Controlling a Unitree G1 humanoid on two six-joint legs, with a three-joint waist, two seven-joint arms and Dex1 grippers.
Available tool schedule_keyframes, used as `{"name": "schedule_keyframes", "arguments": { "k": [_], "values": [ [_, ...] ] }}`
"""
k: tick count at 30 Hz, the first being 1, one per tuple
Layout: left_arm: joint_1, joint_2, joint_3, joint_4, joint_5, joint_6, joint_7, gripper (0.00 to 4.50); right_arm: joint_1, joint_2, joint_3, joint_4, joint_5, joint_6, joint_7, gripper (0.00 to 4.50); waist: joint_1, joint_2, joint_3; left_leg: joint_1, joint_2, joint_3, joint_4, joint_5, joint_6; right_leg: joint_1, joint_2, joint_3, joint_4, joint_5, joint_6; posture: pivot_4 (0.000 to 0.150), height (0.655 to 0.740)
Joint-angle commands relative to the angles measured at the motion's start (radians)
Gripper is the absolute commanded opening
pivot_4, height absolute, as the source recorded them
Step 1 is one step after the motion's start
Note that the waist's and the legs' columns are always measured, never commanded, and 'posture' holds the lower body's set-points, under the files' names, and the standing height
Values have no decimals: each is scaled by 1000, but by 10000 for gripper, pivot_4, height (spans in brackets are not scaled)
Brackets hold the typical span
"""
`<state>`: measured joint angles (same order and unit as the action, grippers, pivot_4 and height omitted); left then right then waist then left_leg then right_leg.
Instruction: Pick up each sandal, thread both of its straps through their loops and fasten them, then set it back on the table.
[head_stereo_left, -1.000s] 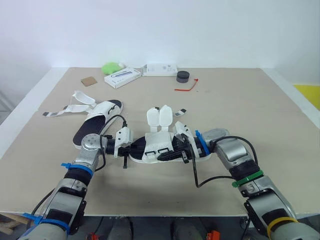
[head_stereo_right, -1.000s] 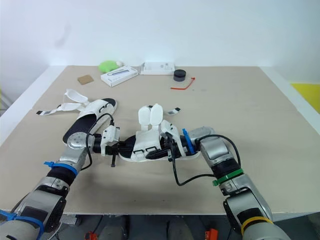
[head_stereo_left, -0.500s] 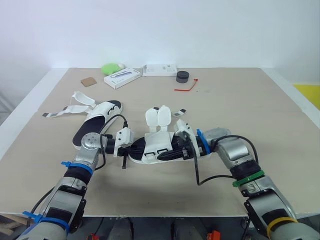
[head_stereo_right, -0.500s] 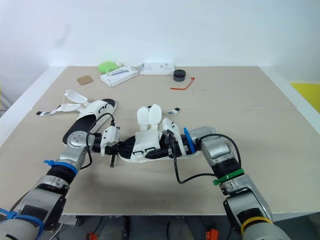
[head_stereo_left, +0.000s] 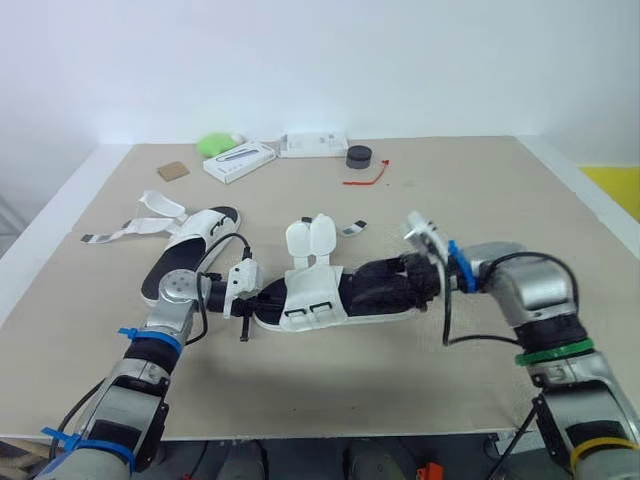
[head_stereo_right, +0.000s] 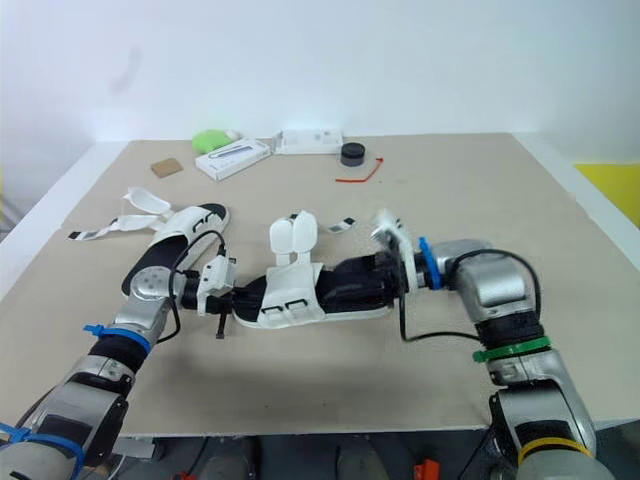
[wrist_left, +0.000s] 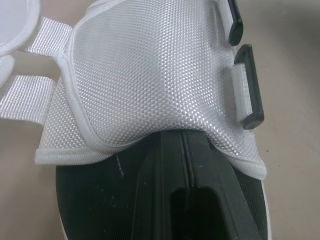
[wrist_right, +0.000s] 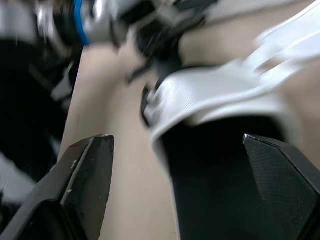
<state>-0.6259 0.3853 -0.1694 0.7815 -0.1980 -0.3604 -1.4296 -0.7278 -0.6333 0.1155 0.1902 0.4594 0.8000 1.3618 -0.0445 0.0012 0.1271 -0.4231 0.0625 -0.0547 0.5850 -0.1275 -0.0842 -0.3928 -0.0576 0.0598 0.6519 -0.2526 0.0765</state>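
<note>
From the head, a tan desk (head_stereo_left: 500, 200) by a white wall (head_stereo_left: 300, 60) carries two sandals — the middle sandal (head_stereo_left: 320, 300) and the other sandal (head_stereo_left: 195, 240) to its left — plus two white boxes (head_stereo_left: 240, 160) at the back. Left wrist: the left gripper (wrist_left: 182, 137) is pinched together under the mesh strap (wrist_left: 145, 75). Right wrist: the right gripper (wrist_right: 175, 137) is spread wide by the middle sandal.

The table (head_stereo_left: 570, 200) lies bare on the right of the frame and along the lower edge, so I can pass freely there. One sandal (head_stereo_left: 330, 296) blocks the centre, a second sandal (head_stereo_left: 192, 250) the left; boxes (head_stereo_left: 240, 161) and a puck (head_stereo_left: 358, 157) line the top edge.
</note>
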Motion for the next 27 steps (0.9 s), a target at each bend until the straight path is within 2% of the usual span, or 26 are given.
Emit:
{"name": "schedule_keyframes", "arguments": {
  "k": [1, 6, 16, 23, 27],
  "values": [
    [112, 0, -84, 101, 111, 35, 8, 0, -149, 73, -87, 77, 34, 127, -173, 44627, -2, 3, -2, 1, 0, 0, 0, 0, 0, 1, 0, 0, -1, 0, 0, 1500, 7400],
    [131, -5, -66, 124, 113, 11, 46, 0, -300, 155, -30, 259, -50, 225, -325, 44627, -3, 9, -6, 2, -1, 0, -1, -1, 0, 1, -1, 0, -1, 0, 0, 1500, 7400],
    [160, -12, -52, 146, 108, -61, 72, 0, -394, 221, 72, 465, -125, 180, -278, 44627, -3, 8, -10, 1, -2, -2, -1, -1, 0, 1, -1, 0, -2, 0, 0, 1500, 7400],
    [169, -12, -57, 158, 110, -81, 78, 0, -440, 290, 26, 541, -107, 151, -253, 44627, -4, 9, -10, 1, -2, -2, -1, -2, 0, 0, -1, 0, -2, 0, 0, 1500, 7400],
    [171, -11, -57, 164, 111, -86, 76, 0, -487, 346, -64, 623, -75, 102, -296, 44627, -4, 9, -10, 1, -2, -3, -2, -2, 0, 0, -1, 0, -2, 0, 0, 1500, 7400]
  ]
}}
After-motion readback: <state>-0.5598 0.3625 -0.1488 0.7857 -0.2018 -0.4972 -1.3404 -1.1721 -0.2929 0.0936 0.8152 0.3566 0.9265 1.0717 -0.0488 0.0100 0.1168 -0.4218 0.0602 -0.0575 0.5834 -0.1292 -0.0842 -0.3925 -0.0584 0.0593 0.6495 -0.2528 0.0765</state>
